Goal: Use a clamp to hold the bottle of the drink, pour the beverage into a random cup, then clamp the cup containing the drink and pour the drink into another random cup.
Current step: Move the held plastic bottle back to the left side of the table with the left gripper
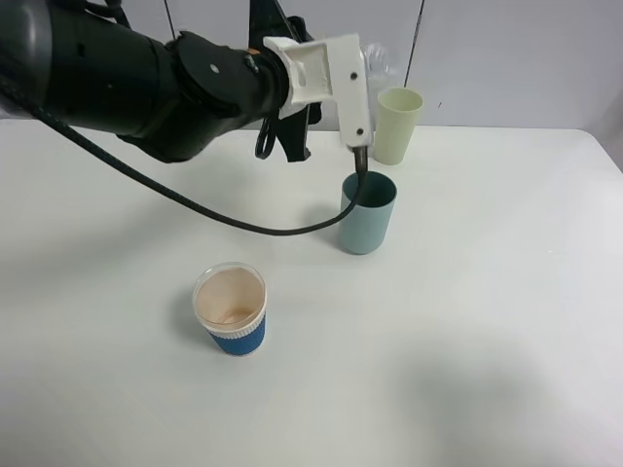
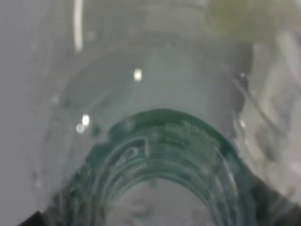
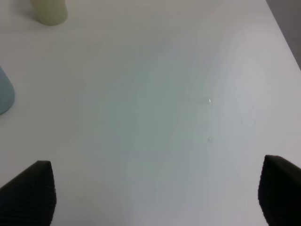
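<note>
My left gripper [image 1: 356,136], white with a dark tip, reaches across the table and hangs over the teal cup [image 1: 368,216], well above the cup's rim. It is shut on a clear plastic bottle [image 1: 376,60] that shows only partly behind it. In the left wrist view the bottle [image 2: 141,94] fills the frame, with the teal cup's rim [image 2: 164,127] blurred through it. A pale green cup [image 1: 398,125] stands just behind. A blue-sleeved paper cup [image 1: 231,311], brownish inside, stands front left. My right gripper [image 3: 155,197] is open and empty over bare table.
The white table [image 1: 487,321] runs to a far edge behind the cups. In the right wrist view the pale green cup [image 3: 49,10] and the teal cup's edge [image 3: 4,96] sit far off. A black cable [image 1: 195,206] sags beneath the left arm.
</note>
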